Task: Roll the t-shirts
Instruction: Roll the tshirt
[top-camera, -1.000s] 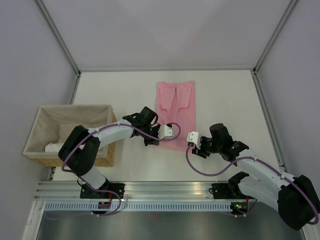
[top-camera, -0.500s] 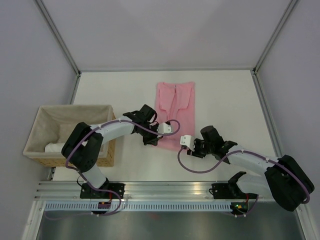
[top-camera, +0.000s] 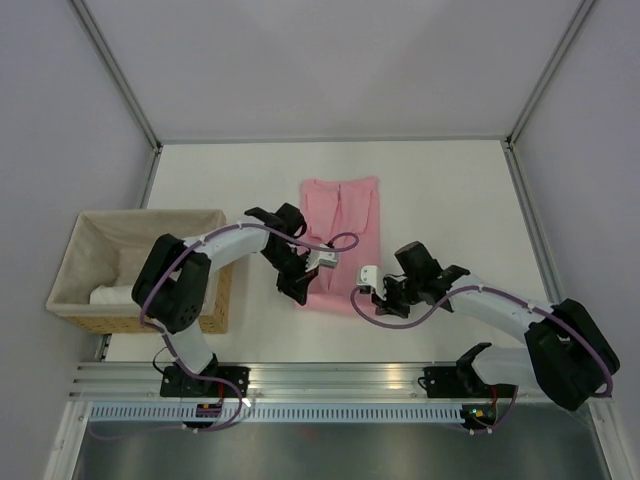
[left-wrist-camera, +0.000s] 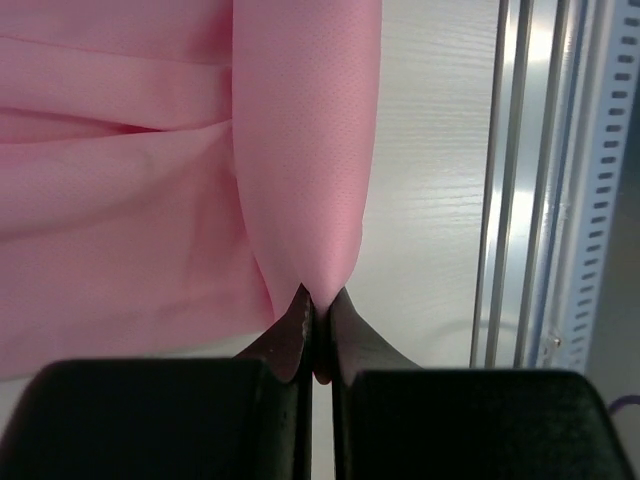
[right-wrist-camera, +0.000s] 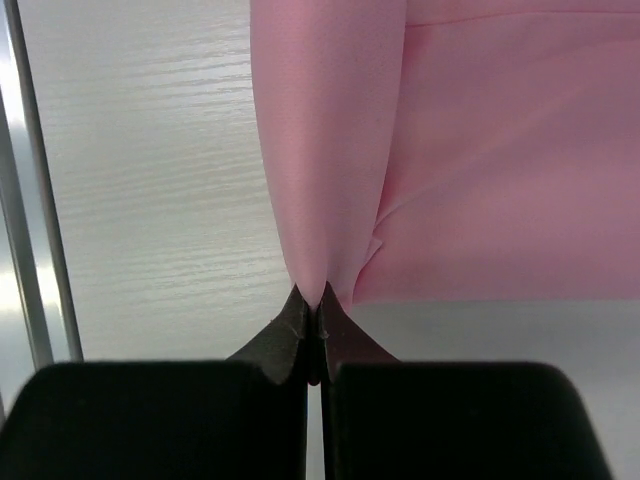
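In the middle of the white table (top-camera: 450, 200), the pink t-shirt (top-camera: 342, 225) lies folded into a long narrow strip that runs away from the arm bases. I have the left gripper (top-camera: 297, 288) at its near left corner and the right gripper (top-camera: 378, 300) at its near right corner, both low at the hem.

On my left wrist feed the dark fingertips (left-wrist-camera: 290, 335) are pressed together on a pinch of pink cloth, which rises from them in a smooth ridge. The rest of the shirt lies flat to one side. The right wrist feed shows the same thing, fingertips (right-wrist-camera: 285, 335) clamped tight on a fold of the hem with bare tabletop beside it.

A lined wicker basket (top-camera: 150, 214) sits at the table's left edge, well apart from the shirt.
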